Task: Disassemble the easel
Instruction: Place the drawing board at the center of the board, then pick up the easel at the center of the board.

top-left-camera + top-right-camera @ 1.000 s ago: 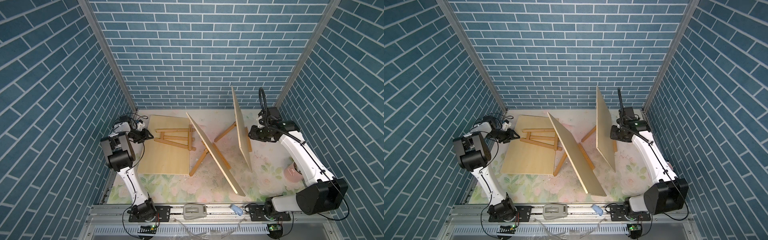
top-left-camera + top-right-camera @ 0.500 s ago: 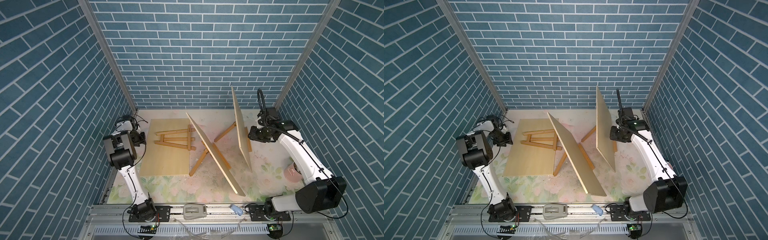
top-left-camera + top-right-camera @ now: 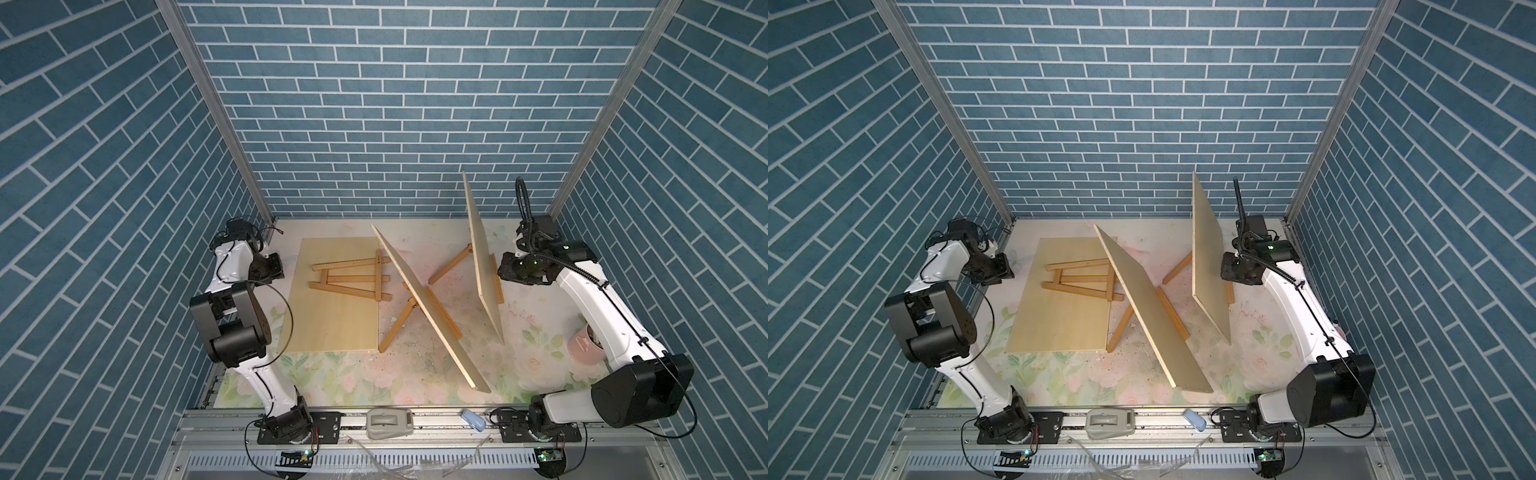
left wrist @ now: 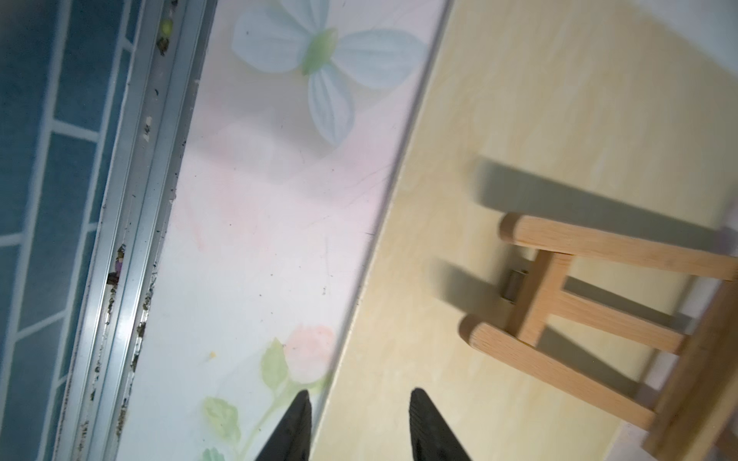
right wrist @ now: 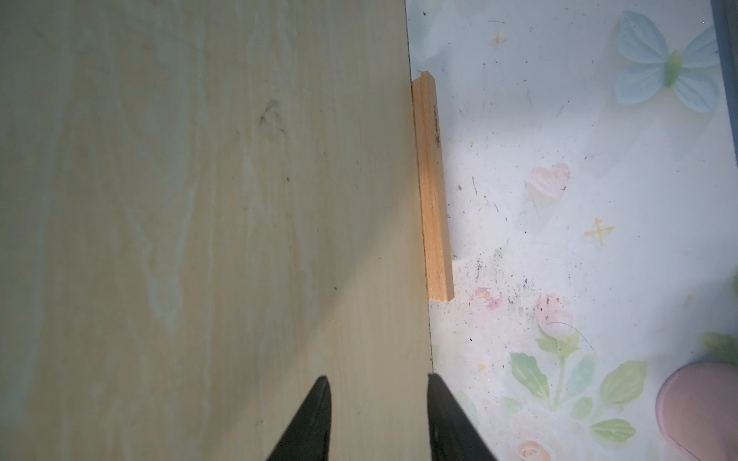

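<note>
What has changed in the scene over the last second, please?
The left gripper drew back from the folded easel toward the left wall, jaws open and empty. The right gripper, the flat board, the centre board and the right board stayed put.

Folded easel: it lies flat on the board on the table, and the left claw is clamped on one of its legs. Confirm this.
Wrong in one respect. The folded easel lies flat on the board, but the left claw is not clamped on a leg: the left wrist view shows its jaws open and empty, apart from the easel.
</note>
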{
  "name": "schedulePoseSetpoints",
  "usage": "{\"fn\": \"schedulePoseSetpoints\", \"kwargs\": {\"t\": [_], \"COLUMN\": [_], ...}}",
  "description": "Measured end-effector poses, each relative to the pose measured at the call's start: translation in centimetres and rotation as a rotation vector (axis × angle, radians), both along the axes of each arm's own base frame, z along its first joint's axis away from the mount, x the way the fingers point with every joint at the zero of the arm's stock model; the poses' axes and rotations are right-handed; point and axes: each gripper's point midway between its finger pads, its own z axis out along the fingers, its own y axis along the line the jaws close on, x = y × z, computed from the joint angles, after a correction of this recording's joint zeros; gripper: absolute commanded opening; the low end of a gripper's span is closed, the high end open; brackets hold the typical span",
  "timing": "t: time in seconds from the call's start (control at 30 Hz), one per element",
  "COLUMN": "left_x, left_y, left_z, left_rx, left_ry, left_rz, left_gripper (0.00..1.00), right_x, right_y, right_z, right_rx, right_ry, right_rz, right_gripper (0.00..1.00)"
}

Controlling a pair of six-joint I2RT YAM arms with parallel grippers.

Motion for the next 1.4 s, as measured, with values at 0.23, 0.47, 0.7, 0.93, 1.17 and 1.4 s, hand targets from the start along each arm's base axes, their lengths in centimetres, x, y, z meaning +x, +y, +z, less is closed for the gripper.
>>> {"fn": "schedulePoseSetpoints", "kwargs": {"t": [0.23, 0.47, 0.7, 0.93, 1.17, 1.4], "left_x": [-3.3, -5.9, -5.1, -4.4, -4.0, -3.0], "left_y": [-3.4, -7.6, -8.5, -9.4, -12.0, -12.4], "left_z": [0.3, 0.5, 0.9, 0.4, -0.8, -2.9], "left_rx": [-0.109, -0.129, -0.103, -0.129, -0.166, -0.124], "left_ry": [0.016, 0.019, -0.044, -0.036, -0.003, 0.049], "left_rz": [0.016, -0.038, -0.041, -0.018, -0.029, -0.022], "left_gripper": [0.49, 0.47, 0.41, 0.46, 0.48, 0.41], "right_x": [0.0, 0.3, 0.6, 0.6, 0.6, 0.7], "right_y": [0.0, 0.3, 0.7, 0.8, 0.8, 1.2], "right_z": [0.0, 0.2, 0.0, 0.0, 0.0, 0.0], "right_rx": [0.001, 0.009, 0.014, 0.015, 0.015, 0.034], "right_ry": [-0.001, -0.002, 0.005, 0.007, 0.007, 0.006], "right_rz": [0.001, 0.010, 0.028, 0.037, 0.037, 0.048], "right_gripper": [0.42, 0.41, 0.42, 0.42, 0.42, 0.42]}}
